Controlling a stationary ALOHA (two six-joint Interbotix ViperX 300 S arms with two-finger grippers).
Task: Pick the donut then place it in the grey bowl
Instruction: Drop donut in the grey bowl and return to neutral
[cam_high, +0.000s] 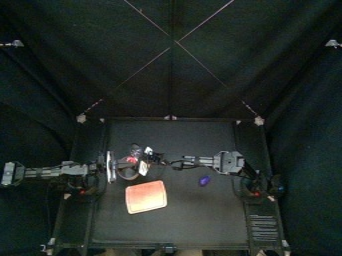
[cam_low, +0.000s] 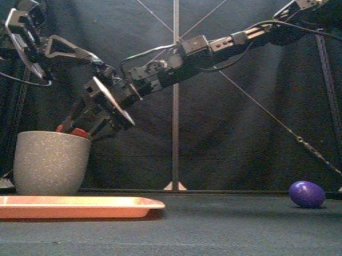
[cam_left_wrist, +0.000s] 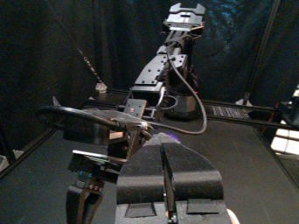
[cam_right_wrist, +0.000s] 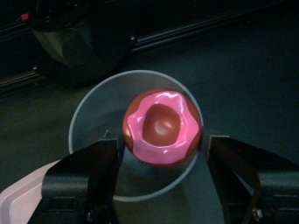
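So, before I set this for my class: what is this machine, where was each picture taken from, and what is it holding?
It is a robot with two black arms at a small black table, each arm ending in a two-jawed claw. One picture looks down from high above, one looks level across from the table's front edge, and the other two come from cameras on the arms' wrists. On the table are a tall grey speckled cup, a flat pink tray and a small purple toy. The right claw, reaching across from the right, grips a pink donut just above the cup's mouth and has not yet let it go. The left claw rests at the left, holding nothing.
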